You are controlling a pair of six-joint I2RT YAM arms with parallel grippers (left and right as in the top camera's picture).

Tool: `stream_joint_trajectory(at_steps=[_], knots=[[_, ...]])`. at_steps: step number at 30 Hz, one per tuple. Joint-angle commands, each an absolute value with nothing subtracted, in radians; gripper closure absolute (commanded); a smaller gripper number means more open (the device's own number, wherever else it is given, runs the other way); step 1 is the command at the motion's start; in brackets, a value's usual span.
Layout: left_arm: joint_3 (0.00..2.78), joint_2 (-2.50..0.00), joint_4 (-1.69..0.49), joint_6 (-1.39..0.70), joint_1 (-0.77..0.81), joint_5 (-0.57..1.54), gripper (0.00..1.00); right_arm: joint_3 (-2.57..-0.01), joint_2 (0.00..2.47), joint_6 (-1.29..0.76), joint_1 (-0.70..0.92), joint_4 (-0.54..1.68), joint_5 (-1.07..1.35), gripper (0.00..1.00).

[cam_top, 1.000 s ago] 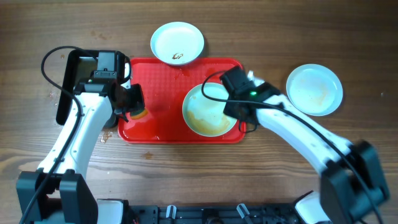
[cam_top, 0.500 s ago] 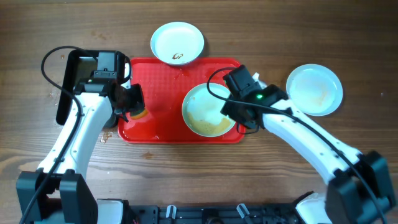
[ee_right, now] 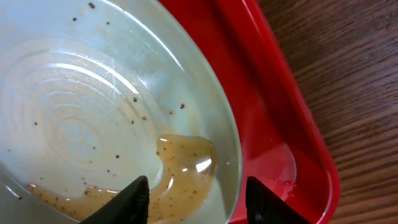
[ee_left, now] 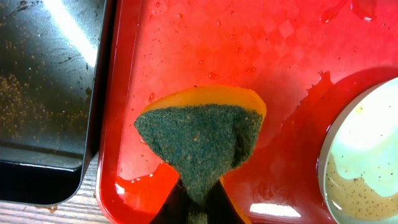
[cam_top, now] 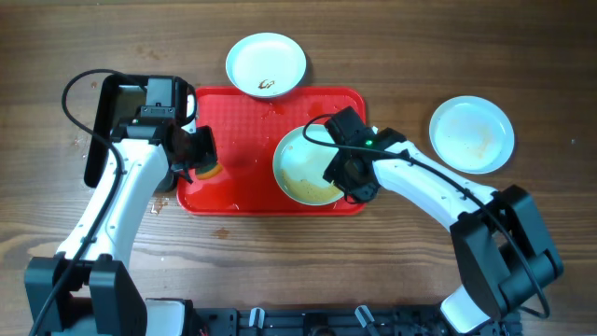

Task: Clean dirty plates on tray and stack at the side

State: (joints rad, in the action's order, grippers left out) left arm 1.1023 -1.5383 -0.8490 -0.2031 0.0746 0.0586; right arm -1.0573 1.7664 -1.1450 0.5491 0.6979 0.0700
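Observation:
The red tray (cam_top: 242, 140) lies mid-table. One plate (cam_top: 303, 166) sits on its right part, holding brown speckled liquid (ee_right: 180, 168). My right gripper (cam_top: 347, 177) (ee_right: 196, 199) is open over this plate's right rim (ee_right: 233, 149), one finger over the plate, the other over the tray (ee_right: 292, 137). A second plate (cam_top: 266, 63) with a dark smudge rests just beyond the tray's far edge. A third plate (cam_top: 471, 133) lies on the wood at right. My left gripper (cam_top: 199, 157) (ee_left: 198, 205) is shut on a green-and-yellow sponge (ee_left: 202, 140) over the wet left part of the tray (ee_left: 186, 56).
A black metal pan (cam_top: 126, 117) (ee_left: 43, 93) sits left of the tray, touching its rim. Water drops and a puddle lie on the tray's left part. Bare wooden table (cam_top: 420, 56) surrounds everything.
My right gripper has moved left and down from the plate's upper right rim to its lower right rim. The left arm and sponge have not moved.

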Motion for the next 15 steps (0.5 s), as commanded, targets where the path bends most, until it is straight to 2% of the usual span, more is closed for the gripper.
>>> stream_joint_trajectory(at_steps=[1, 3, 6, 8, 15], knots=[[1.1, -1.545, -0.856, -0.19, 0.069, 0.075, 0.96, -1.022, 1.779, -1.211, 0.535, 0.696, 0.03, 0.5], [1.1, -1.545, -0.858, -0.19, 0.069, 0.075, 0.96, -1.021, 1.779, -1.213, 0.52, 0.696, 0.015, 0.61], [1.1, -1.545, -0.858, -0.19, 0.069, 0.075, 0.96, -1.021, 1.779, -1.215, 0.488, 0.695, 0.015, 0.63], [1.1, -1.545, -0.859, -0.19, 0.069, 0.075, 0.96, -1.021, 1.779, -1.215, 0.472, 0.688, 0.004, 0.75], [1.1, -1.545, -0.859, -0.19, 0.069, 0.075, 0.96, -1.021, 1.812, -1.205, 0.47, 0.628, 0.005, 0.8]])
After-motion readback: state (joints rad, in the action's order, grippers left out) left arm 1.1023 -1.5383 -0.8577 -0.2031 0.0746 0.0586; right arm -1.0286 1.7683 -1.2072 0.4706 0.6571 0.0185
